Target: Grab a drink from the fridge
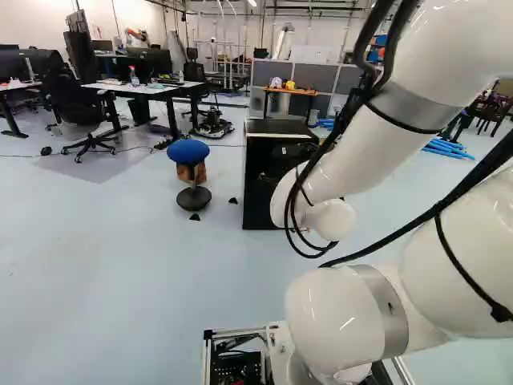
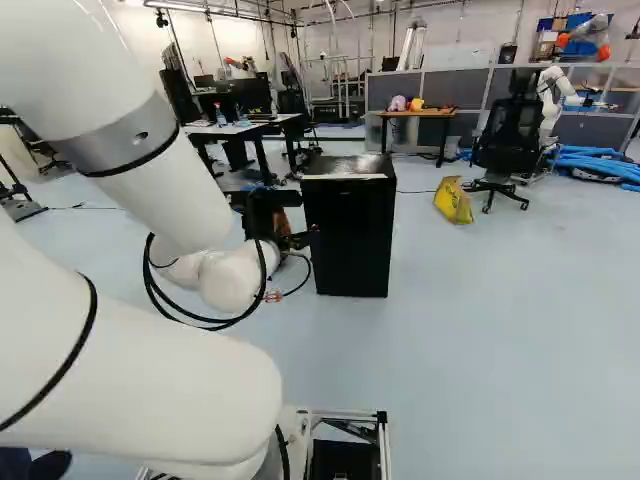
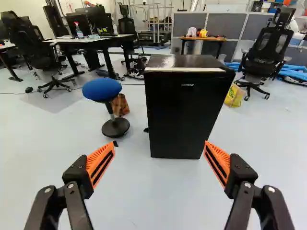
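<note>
In the right base view my gripper (image 2: 300,238) shows partly beyond the arm, near the left side of the black fridge (image 2: 352,240). Seen from the wrist, the gripper (image 3: 160,143) has its two orange-padded fingers spread wide with nothing held. The small fridge (image 3: 187,112) stands upright on the floor ahead of them, a gap of floor before it, its door closed. In the left base view the arm hides part of the fridge (image 1: 260,180). No drink shows; the fridge's inside is hidden.
A blue-topped stool (image 3: 102,90) stands left of the fridge, a brown bag (image 3: 120,104) behind it. Beyond are desks, a yellow bag (image 2: 453,201), an office chair (image 2: 507,140), blue tubes (image 2: 600,163) and another robot (image 2: 553,95).
</note>
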